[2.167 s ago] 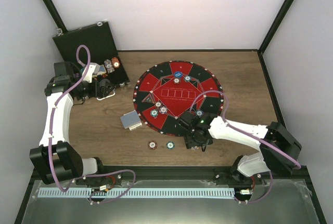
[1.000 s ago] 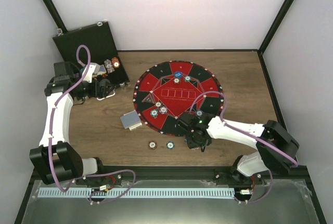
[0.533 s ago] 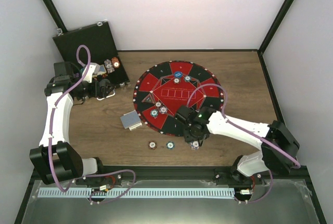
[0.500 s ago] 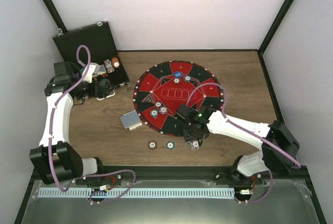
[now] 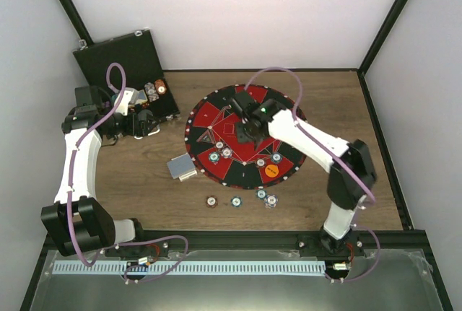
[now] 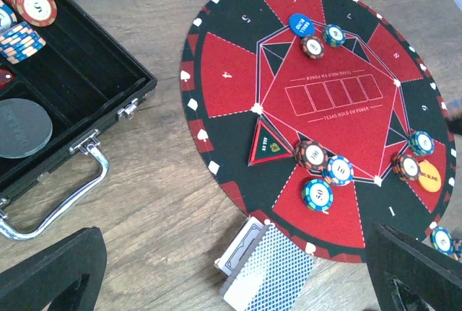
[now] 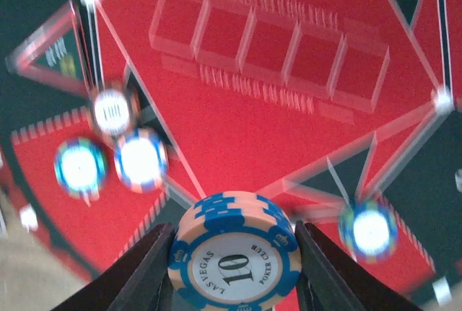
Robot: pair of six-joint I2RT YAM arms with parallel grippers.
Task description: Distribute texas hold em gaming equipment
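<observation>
Right gripper (image 7: 232,268) now swung from near rim to above centre of round red-and-black mat (image 5: 216,113), clamped on a short stack of blue-and-white striped poker chips, the top one marked 10, left gripper (image 6: 232,276) spread wide beside black hinged case (image 5: 123,58)

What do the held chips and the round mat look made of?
Chips: likely plastic or clay composite, matte, with inlaid edge stripes and a printed centre label. Mat: thin, flat, matte printed sheet, perhaps card or felt; unclear which.
</observation>
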